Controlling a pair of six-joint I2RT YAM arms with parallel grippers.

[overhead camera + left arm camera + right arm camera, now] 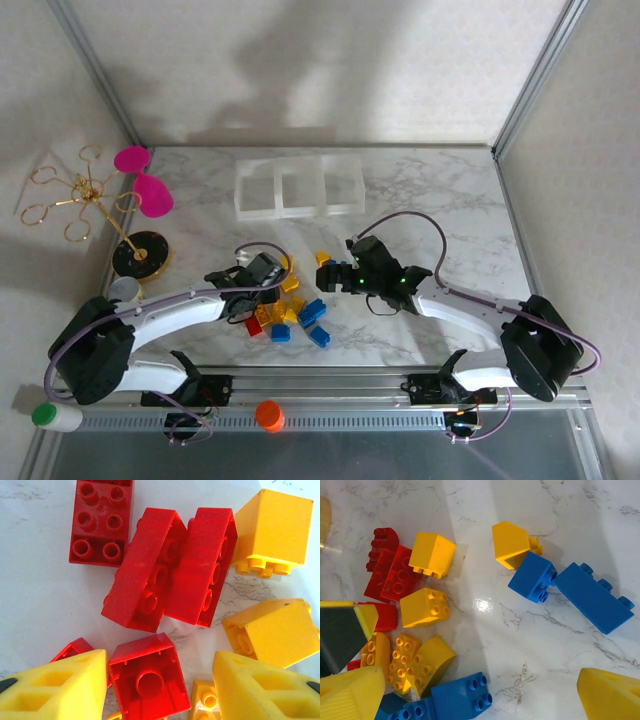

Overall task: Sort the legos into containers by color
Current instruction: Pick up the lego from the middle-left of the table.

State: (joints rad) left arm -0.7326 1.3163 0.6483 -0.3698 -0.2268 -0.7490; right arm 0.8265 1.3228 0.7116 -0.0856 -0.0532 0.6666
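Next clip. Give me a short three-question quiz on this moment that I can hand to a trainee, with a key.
1. Multiple choice: in the left wrist view, what colour is the brick lying between the fingers of the left gripper? A blue, B red, C yellow.
2. True or false: the right gripper has its jaws wide apart.
3. Short answer: how many legos lie inside the containers?
Key: 1 B. 2 true. 3 zero; all of them lie loose on the table.
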